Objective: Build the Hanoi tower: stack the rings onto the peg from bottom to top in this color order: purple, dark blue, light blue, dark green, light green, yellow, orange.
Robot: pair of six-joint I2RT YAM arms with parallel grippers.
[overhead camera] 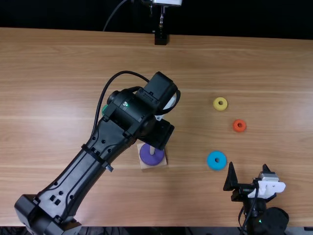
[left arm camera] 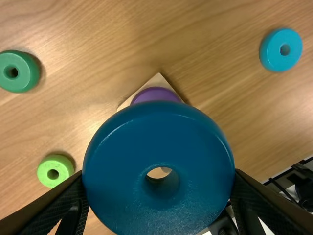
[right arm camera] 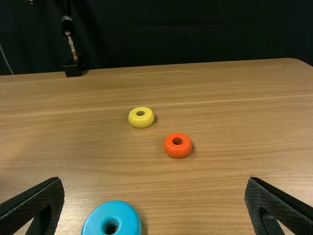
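Top view: note purple ring (overhead camera: 152,159) around wooden peg (overhead camera: 152,151), on square wooden base (overhead camera: 146,165). See left gripper (overhead camera: 157,134) over peg, from above. Light blue ring (overhead camera: 211,160) flat on table (overhead camera: 73,117), near right gripper (overhead camera: 248,165); yellow ring (overhead camera: 216,104) and orange ring (overhead camera: 235,127) farther out, near each other but apart.

Left wrist view: dark blue ring (left arm camera: 159,139) clamped between left jaws, overlapping part of purple ring in sight. Dark green ring (left arm camera: 27,73) and light green ring (left arm camera: 64,169) flat on table, apart.

Right wrist view: jaws wide apart, nothing between fingertips.
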